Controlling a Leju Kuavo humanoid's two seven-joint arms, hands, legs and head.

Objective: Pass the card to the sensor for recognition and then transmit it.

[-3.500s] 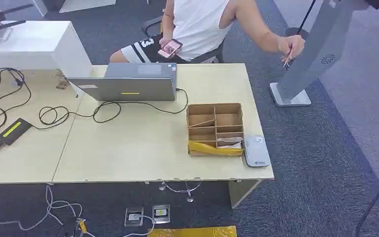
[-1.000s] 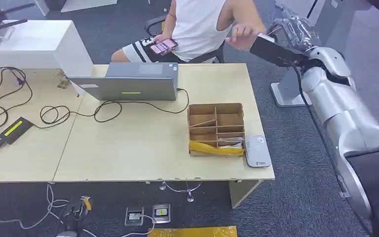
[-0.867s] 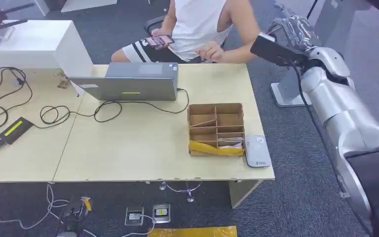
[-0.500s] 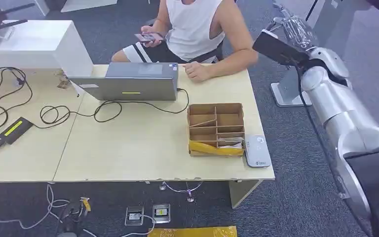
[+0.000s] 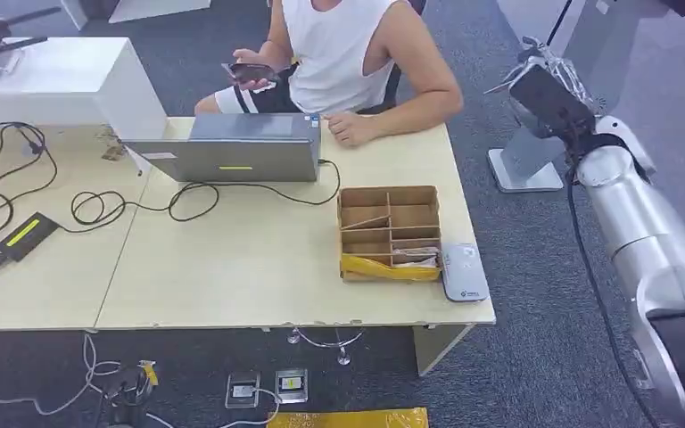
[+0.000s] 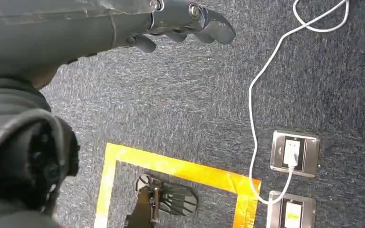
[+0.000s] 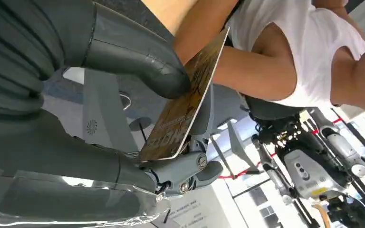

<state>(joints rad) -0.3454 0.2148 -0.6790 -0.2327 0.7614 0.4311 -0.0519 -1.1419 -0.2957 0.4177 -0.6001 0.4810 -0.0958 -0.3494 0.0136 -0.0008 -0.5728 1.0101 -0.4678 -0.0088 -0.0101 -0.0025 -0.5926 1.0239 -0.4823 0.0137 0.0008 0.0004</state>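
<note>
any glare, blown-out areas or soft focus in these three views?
Head view: even light, sharp; mild sheen on the silver right arm. Right wrist view: bright windows behind are washed out, the near robot hand is slightly soft, and the card it pinches shows some reflection. Left wrist view: carpet sharp, the left robot hand is dark and a bit blurred.

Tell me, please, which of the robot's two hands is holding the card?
The right hand, raised out past the desk's right end, pinches the card under its thumb. The left hand hangs over the carpet holding nothing.
</note>
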